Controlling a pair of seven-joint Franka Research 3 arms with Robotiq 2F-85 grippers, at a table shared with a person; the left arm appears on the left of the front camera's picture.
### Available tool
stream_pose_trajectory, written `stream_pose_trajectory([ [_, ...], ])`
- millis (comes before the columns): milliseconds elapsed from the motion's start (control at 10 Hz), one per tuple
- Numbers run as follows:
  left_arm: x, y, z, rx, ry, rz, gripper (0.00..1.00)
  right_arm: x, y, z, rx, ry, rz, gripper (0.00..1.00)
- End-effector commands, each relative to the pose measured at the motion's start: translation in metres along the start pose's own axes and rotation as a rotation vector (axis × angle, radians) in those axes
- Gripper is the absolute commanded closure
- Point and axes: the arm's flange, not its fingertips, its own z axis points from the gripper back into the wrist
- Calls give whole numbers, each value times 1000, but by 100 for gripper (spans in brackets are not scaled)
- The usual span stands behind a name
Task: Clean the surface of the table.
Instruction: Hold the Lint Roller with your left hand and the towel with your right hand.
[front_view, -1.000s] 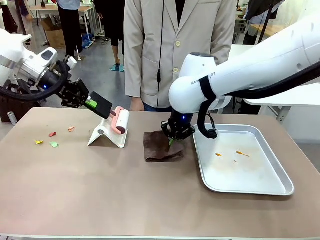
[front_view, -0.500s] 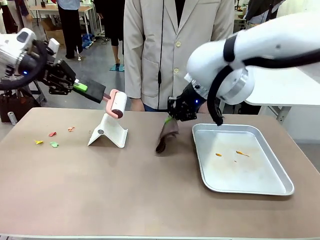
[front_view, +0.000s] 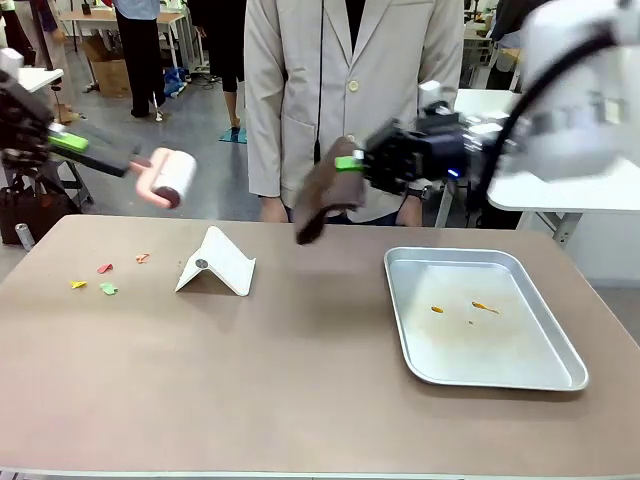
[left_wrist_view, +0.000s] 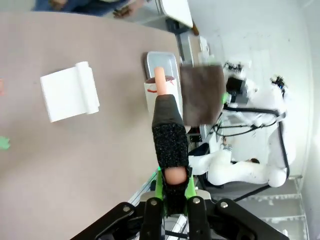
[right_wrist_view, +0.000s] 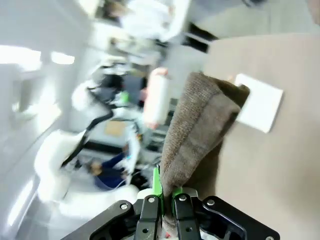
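Table (front_view: 220, 390): we saw its taupe-brown top fill the near half of the front view, with its far edge running just in front of a person (front_view: 345, 90) in a pale jacket.
Left gripper (left_wrist_view: 173, 184): it was raised in the air above the table's far left corner. Its green pads were drawn in narrow and clamped on the black handle of the lint roller (front_view: 170, 178).
Lint roller: it was held out toward the middle, with a pink neck and a white drum, blurred in the front view. It was clear of the table, above and to the left of the stand.
Right gripper (right_wrist_view: 166, 191): it was raised above the far edge, near the middle. Its jaws were pinched together on one end of the brown cloth (front_view: 322, 200).
Brown cloth: it hung slack from the pads in the air above the far edge. As far as we could tell, its lower end touched nothing on the table.
White stand (front_view: 218, 265): folded like a small tent, it rested on the table left of the middle, toward the far edge.
Paper scraps (front_view: 108, 289): four small bits, red, orange, yellow and green, lay loose on the table near the left edge, to the left of the stand.
Silver tray (front_view: 500, 382): it lay flat on the right half of the table, close to the right edge. A couple of small orange bits (front_view: 483, 307) lay on its floor.
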Motion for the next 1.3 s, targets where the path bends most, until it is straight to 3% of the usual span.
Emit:
stream_pose_trajectory([
  [0, -21, 2, 47, -32, -50, 48, 100, -67, -23, 55, 119, 104, 19, 100],
  [200, -50, 16, 99, -48, -18, 136, 100, -98, -24, 111, 160, 31, 74, 100],
  [300, -62, 25, 115, -29, -15, 131, 100, -113, -23, 138, 161, 5, 95, 100],
  [500, -74, 49, 141, -29, 96, 138, 100, -134, -28, 189, 198, -7, 98, 100],
  [600, -78, 54, 147, -48, 85, 140, 100, -140, -36, 206, 184, -17, 75, 100],
  [900, -96, 33, 141, -2, 101, 24, 100, -146, -47, 213, 105, -88, 64, 100],
  [1000, -99, 29, 136, 67, 142, -17, 100, -110, -46, 232, 153, -53, 30, 100],
  [1100, -87, 47, 144, -24, 80, 89, 100, -110, -46, 232, 153, -53, 30, 100],
  [1200, -87, 47, 144, -24, 80, 89, 100, -110, -46, 232, 153, -53, 30, 100],
])
